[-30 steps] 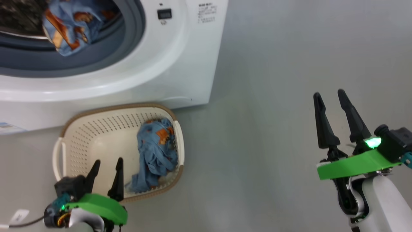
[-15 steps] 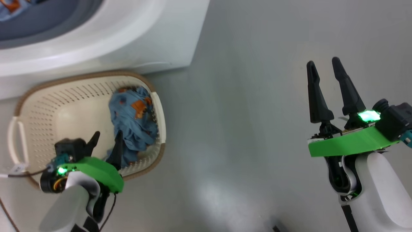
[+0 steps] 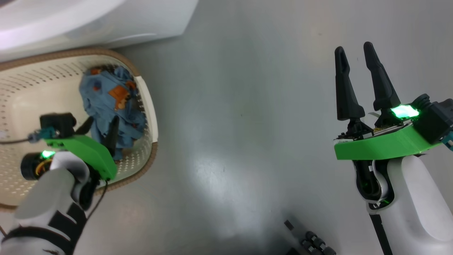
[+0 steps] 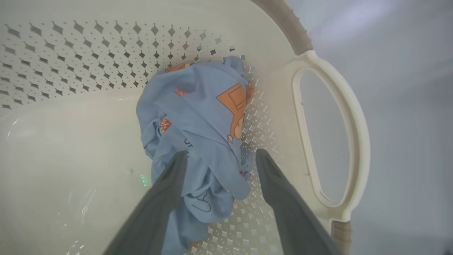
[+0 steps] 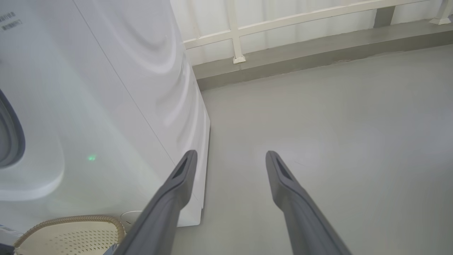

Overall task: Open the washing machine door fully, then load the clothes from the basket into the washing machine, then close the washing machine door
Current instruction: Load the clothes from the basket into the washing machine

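One bundle of the clothes [image 4: 198, 117] lay in the basket [image 4: 70, 63] by the washing machine [image 5: 106, 88]. The left gripper [image 4: 221, 154] straddled it, fingers wide, nothing gripped; the right gripper [image 3: 354, 47] hung wide and empty. Loading was in hand: next, probably, closing on the cloth and lifting.

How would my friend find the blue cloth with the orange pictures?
Start at the big white washing machine; the cream perforated plastic basket with a brown rim sits on the floor before it. Bunched against the basket's handle end lies the light-blue cloth, the one soft, orange-printed thing inside.
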Tool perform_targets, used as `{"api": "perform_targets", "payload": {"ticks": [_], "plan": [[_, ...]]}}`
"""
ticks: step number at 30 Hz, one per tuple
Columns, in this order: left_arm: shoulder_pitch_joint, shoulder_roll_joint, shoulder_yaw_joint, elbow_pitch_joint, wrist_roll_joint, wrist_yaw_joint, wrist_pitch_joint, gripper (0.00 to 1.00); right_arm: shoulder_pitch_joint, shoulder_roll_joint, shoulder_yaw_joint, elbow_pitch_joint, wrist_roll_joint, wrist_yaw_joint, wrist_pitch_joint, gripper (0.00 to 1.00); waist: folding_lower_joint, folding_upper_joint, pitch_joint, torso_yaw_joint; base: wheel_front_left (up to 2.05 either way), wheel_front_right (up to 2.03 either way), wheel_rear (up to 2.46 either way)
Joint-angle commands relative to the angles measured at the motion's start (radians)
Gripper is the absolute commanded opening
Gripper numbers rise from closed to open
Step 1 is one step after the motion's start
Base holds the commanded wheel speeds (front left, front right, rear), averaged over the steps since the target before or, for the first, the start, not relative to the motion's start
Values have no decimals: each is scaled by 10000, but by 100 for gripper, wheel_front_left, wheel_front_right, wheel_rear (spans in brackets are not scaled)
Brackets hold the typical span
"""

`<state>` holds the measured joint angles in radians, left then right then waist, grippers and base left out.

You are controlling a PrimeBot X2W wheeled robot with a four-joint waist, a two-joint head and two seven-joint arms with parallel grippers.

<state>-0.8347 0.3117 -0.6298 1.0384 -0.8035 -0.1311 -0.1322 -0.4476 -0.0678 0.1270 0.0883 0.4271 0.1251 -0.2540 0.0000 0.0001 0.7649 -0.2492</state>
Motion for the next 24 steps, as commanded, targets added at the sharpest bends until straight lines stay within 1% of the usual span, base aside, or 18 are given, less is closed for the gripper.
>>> {"api": "perform_targets", "payload": {"ticks": [1,4,8,12,23,24], "plan": [[-162,446,57,-27,-231,4,66,100,1,31,221,-265,-121,56,-78,100,0,-1,467,-284,0,0,0],[-453,616,-269,-42,-637,4,291,100,-107,71,276,-279,-115,56,-78,100,0,-1,713,-365,0,0,0],[-811,811,-679,39,-991,4,336,100,-200,111,304,-312,-102,56,-78,100,0,-1,956,-426,0,0,0],[-1109,893,-1077,227,-1428,4,372,100,-263,142,369,-348,-90,56,-78,100,0,-1,1162,-503,0,0,0],[-1769,1021,-1662,798,-1988,4,324,100,-358,165,568,-468,-120,56,-78,100,0,-1,1442,-670,0,0,0],[-1818,1013,-1676,882,-2054,4,284,71,-336,166,577,-475,-132,56,-78,100,0,-1,1444,-679,0,0,0]]}}
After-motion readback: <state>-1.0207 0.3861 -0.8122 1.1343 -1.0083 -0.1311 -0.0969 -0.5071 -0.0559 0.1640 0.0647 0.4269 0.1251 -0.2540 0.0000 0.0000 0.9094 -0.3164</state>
